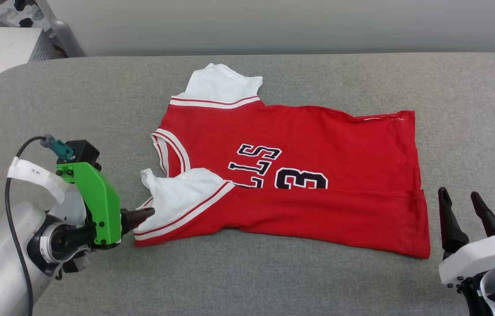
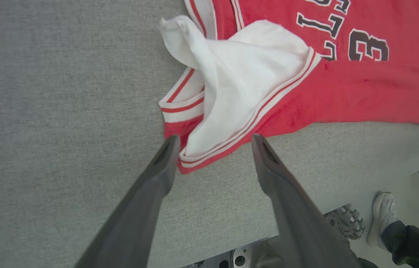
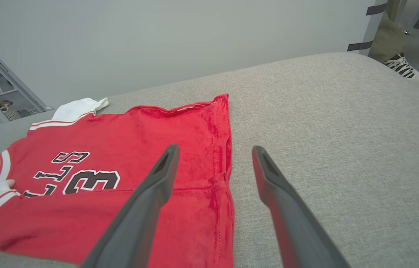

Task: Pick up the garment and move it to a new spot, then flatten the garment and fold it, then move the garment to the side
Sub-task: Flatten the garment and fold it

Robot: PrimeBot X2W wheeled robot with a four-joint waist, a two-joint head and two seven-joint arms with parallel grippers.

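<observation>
The red jersey-style garment lies spread on the grey padded surface at the centre of the head view, its neck toward 9 o'clock and its hem toward 3 o'clock. Its long edge at 6 o'clock is folded over onto the body, covering part of the black lettering, and a crumpled white sleeve rests on top toward 8 o'clock. The left gripper sits at 8 o'clock, its fingers spread wide on either side of the striped shoulder corner and gripping nothing; actual contact cannot be told. The right gripper waits at 4 o'clock just beside the hem, equally wide apart and empty. A person's shoe shows at 4 o'clock in the left wrist view.
</observation>
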